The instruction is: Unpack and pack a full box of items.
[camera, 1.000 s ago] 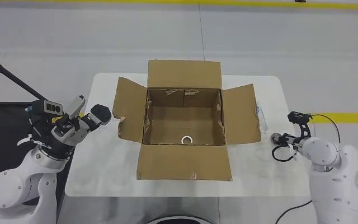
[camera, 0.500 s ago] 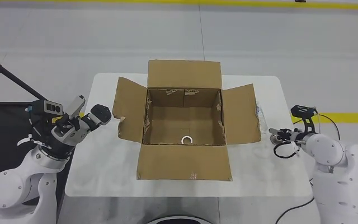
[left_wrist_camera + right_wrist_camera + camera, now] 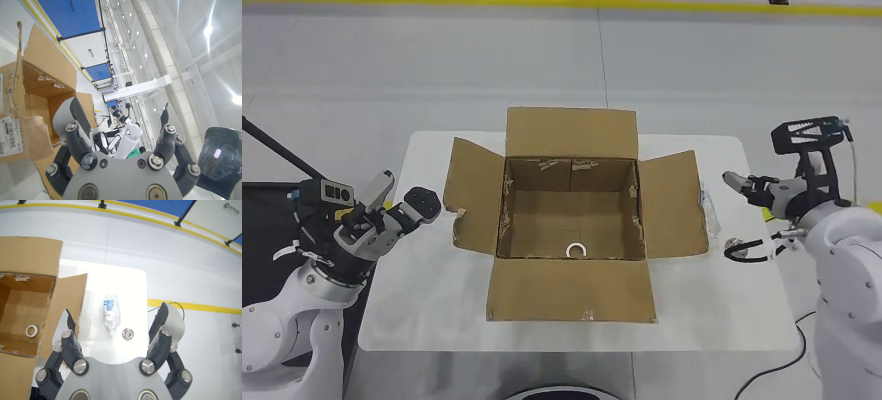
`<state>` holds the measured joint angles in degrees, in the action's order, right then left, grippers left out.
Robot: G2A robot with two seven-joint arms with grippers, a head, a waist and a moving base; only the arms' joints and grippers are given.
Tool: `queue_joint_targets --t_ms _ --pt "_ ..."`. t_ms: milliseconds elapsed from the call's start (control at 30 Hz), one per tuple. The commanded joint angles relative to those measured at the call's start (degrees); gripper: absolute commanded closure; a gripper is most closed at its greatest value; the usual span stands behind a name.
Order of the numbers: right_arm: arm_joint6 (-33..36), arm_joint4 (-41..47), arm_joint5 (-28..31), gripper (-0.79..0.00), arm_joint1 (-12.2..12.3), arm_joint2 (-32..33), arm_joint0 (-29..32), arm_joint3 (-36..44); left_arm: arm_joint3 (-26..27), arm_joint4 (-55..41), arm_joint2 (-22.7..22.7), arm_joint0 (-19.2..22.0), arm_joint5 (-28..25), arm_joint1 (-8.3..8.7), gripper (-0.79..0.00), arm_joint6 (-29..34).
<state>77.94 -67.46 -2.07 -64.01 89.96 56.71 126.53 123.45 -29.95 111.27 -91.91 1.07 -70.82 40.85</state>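
Observation:
An open cardboard box (image 3: 572, 290) stands mid-table with its flaps spread. A white ring (image 3: 577, 249) lies on its floor, also seen in the right wrist view (image 3: 31, 331). A clear plastic bottle (image 3: 111, 315) lies on the table right of the box (image 3: 28, 258), and a small round metal piece (image 3: 128, 334) rests beside its cap. My right gripper (image 3: 115, 315) hangs open above both, empty; the top view shows that gripper (image 3: 745, 184) near the right flap. My left gripper (image 3: 121, 113) is open and empty, left of the box (image 3: 47, 75), at the table's left edge (image 3: 402, 197).
The white table (image 3: 422, 300) has bare room in front of the box and on its left side. In the top view the bottle (image 3: 704, 205) and the metal piece (image 3: 734, 243) lie on the narrow strip to the right. A black cable (image 3: 757, 252) loops nearby.
My right gripper has risen from low beside the round metal piece and shifted toward the far side. The metal piece stayed on the table. The left arm has kept still.

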Motion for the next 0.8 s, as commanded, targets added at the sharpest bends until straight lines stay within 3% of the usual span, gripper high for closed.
queue_joint_targets --t_ms 0,167,433,633,767 --pt "1.85 1.07 0.05 -0.785 -0.18 -3.92 -3.74 -0.39 0.0 0.0 0.0 0.0 0.0 0.0 -0.785 0.0" --pt "4.7 7.79 -0.56 -0.785 -1.25 -13.99 -13.57 -5.26 0.0 0.0 0.0 0.0 0.0 0.0 -0.785 0.0" --pt "8.71 18.79 0.27 -0.785 -4.1 -29.29 -29.94 -22.37 0.0 0.0 0.0 0.0 0.0 0.0 -0.785 0.0" --pt "9.29 27.98 2.07 -0.785 -6.61 -38.17 -36.73 -32.63 -0.5 0.4 -0.36 0.49 0.2 0.04 -0.785 -1.61" --pt "8.73 32.46 2.92 -0.785 -7.99 -41.95 -39.46 -36.22 -3.55 1.86 -0.92 3.48 1.93 0.41 -0.785 -2.82"
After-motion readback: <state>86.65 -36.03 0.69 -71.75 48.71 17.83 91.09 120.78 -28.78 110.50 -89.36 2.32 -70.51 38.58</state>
